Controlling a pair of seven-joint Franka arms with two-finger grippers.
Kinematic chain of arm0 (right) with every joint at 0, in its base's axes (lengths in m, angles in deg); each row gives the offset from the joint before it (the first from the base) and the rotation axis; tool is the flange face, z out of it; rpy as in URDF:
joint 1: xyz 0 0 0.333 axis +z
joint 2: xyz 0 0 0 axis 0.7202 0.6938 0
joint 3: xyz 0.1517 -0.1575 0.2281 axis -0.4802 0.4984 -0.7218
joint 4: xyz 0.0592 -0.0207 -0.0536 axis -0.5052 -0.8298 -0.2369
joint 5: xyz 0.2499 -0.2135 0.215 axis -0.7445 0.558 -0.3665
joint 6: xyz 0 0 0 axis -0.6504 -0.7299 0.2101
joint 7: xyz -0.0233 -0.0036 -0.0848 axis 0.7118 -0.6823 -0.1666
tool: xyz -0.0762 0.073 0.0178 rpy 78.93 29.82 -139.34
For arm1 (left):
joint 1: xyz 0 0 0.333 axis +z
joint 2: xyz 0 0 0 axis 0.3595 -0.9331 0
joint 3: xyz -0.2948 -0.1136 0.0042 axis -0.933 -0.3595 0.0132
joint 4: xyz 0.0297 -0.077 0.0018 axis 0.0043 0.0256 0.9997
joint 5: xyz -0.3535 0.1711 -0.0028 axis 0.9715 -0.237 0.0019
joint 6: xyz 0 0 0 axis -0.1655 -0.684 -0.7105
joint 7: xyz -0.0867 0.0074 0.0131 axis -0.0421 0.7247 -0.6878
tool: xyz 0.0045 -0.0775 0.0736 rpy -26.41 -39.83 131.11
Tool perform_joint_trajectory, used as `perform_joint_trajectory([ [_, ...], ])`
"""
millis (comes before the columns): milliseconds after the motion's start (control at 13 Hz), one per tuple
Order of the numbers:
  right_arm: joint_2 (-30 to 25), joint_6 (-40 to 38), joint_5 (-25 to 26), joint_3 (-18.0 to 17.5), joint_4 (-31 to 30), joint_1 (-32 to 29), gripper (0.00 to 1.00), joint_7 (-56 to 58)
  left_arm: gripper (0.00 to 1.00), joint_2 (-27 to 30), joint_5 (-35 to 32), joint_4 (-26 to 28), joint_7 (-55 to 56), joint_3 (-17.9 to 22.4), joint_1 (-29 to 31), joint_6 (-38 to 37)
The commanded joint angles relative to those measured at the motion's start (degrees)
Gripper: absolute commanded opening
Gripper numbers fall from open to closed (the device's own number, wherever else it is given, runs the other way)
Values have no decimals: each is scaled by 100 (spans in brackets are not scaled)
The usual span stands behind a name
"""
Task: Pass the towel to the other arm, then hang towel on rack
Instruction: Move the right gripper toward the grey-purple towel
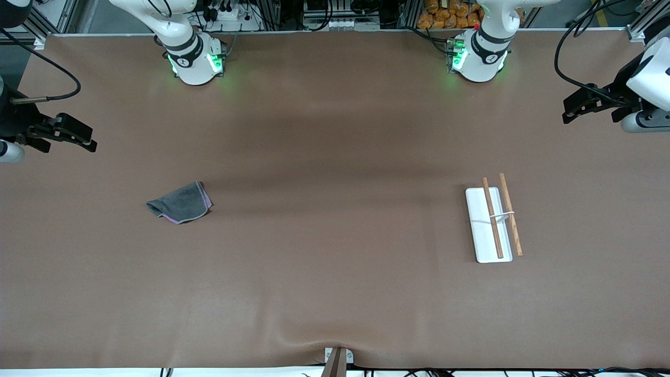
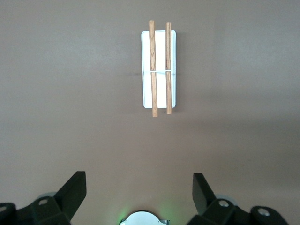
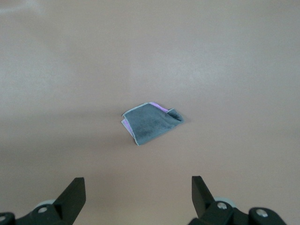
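The towel (image 1: 180,204) lies crumpled on the brown table toward the right arm's end, dark grey face up with purple edging; in the right wrist view the towel (image 3: 151,123) rests apart from the open right gripper (image 3: 138,183). The rack (image 1: 492,222), a white tray with two brown rods, sits toward the left arm's end; the rack (image 2: 158,68) shows ahead of the open left gripper (image 2: 139,180). In the front view my right gripper (image 1: 86,139) hovers over the table's end by the towel's side. My left gripper (image 1: 568,110) hovers over the table's end on the rack's side. Both are empty.
The two arm bases (image 1: 194,57) (image 1: 479,55) stand along the table edge farthest from the front camera. Black cables (image 1: 57,78) hang near the right gripper. A small bracket (image 1: 337,358) sits at the table edge nearest the front camera.
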Motion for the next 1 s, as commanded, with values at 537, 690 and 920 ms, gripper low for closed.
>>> perform_joint_trajectory([
  [537,82,118,266,585,61,615,100,-107,100,-37,30,-146,17,-30,21,-103],
  [690,308,127,309,594,70,589,100,-63,100,-29,30,-137,8,-30,21,-112],
  [920,827,154,345,594,87,379,100,-28,100,-29,30,-119,17,-47,21,-173],
])
